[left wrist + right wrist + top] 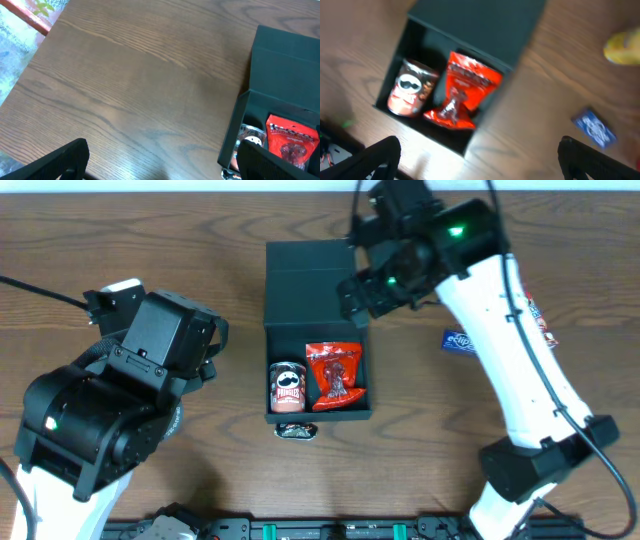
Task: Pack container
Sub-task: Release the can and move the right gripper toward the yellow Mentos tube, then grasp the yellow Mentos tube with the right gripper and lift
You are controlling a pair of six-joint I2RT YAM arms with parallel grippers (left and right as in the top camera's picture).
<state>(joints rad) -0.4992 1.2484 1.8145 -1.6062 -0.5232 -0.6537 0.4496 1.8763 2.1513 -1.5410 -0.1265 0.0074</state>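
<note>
As the container point(305, 280) lies open, it holds one can point(288, 388), one pouch point(334, 375).

2 white arms point(520, 370), black housings point(165, 330), green lights point(456, 230).

The container point(480, 25) lies open: a Pringles can point(412, 87) on the left, a red snack bag point(465, 90) just beside it. A blue packet point(594, 128) sits apart on the table point(555, 75), to the right.

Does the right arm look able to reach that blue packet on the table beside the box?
Probably yes. The blue packet lies flat on bare table right of the container, nothing on it, and the right gripper hangs over that container, jaws open.
</note>
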